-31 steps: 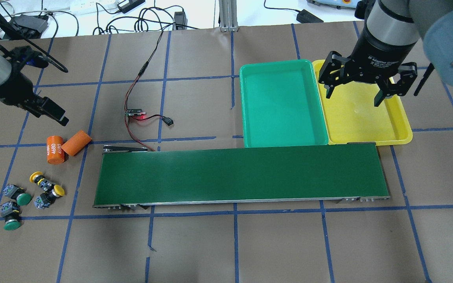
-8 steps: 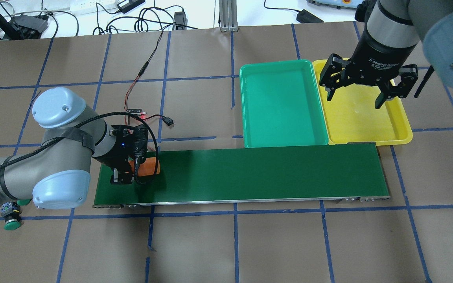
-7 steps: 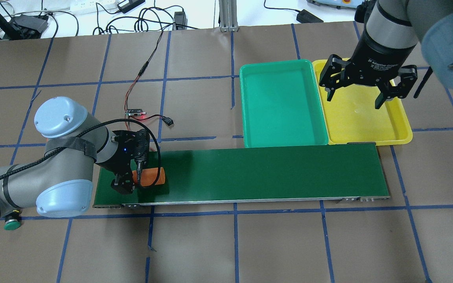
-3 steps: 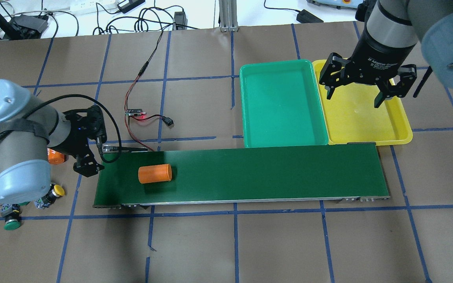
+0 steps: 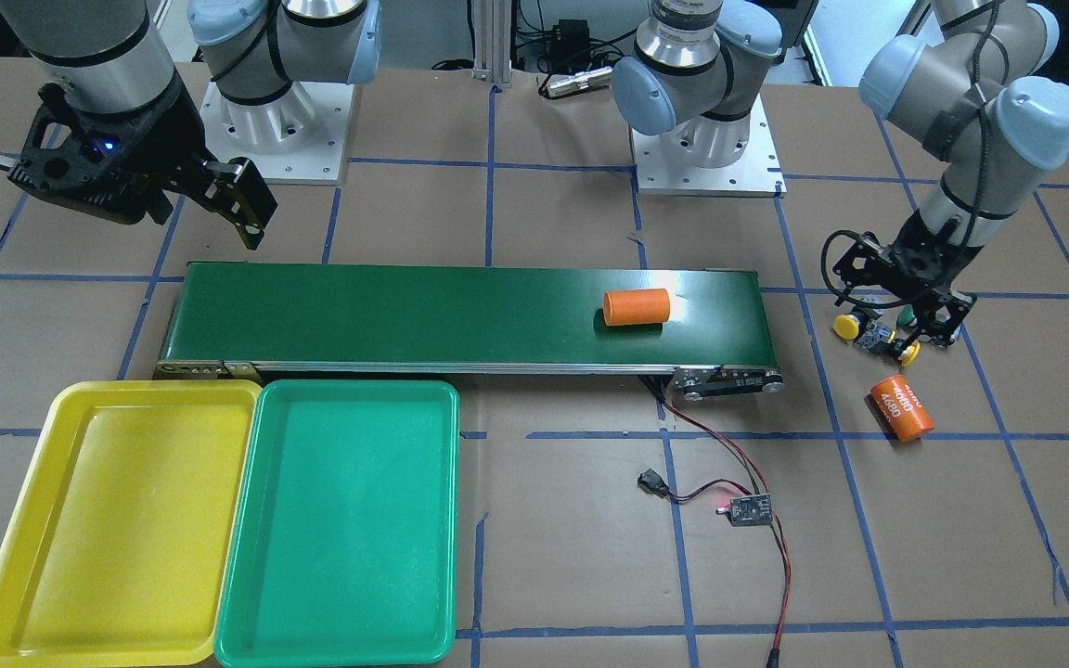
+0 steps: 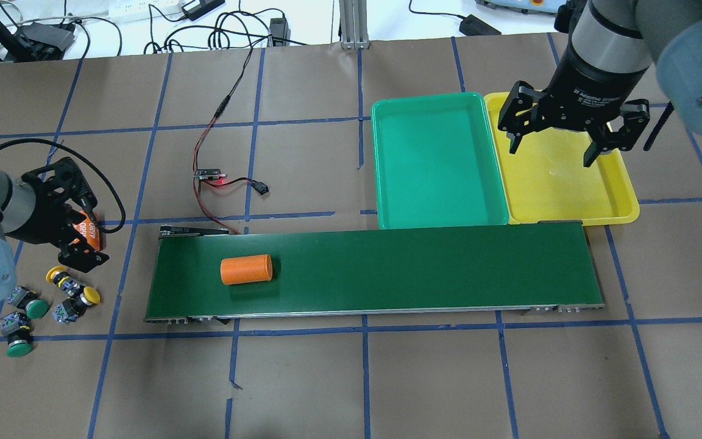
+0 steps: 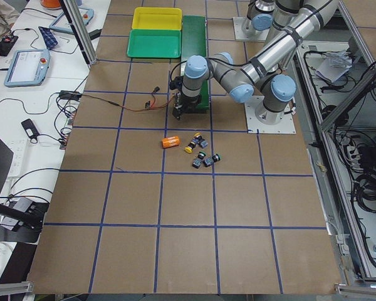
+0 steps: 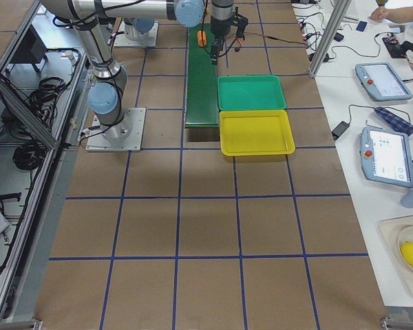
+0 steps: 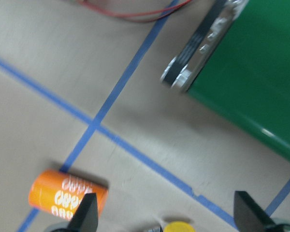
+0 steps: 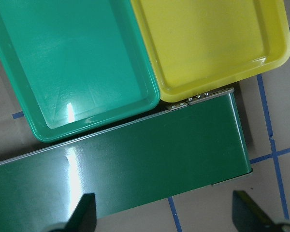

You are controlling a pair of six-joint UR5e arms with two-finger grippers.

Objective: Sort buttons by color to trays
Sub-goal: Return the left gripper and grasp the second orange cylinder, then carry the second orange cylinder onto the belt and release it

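The brown table (image 6: 302,378) was gridded with blue tape (image 6: 365,366), and a white side bench (image 8: 351,89) held teach pendants (image 8: 381,79) and loose cables (image 8: 342,128).

Yellow tray (image 5: 117,520), green tray (image 5: 340,520), dark green belt (image 5: 405,311). Plain orange cylinder (image 5: 637,307); second orange cylinder (image 5: 902,408) has white 4680 print. On the buttons (image 6: 64,311): two yellow caps (image 6: 89,296), two green caps (image 6: 19,349), dark bodies. Brown table (image 5: 572,575), blue tape grid (image 5: 488,213). My left gripper (image 9: 167,215) and right gripper (image 10: 164,212): black.

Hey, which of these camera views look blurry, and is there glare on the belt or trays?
Left wrist view: motion-blurred, the lettering on the orange cylinder is smeared. Right wrist view: sharp, with a bright glare streak on the green tray and the conveyor belt. Overhead view: sharp, no obvious glare.
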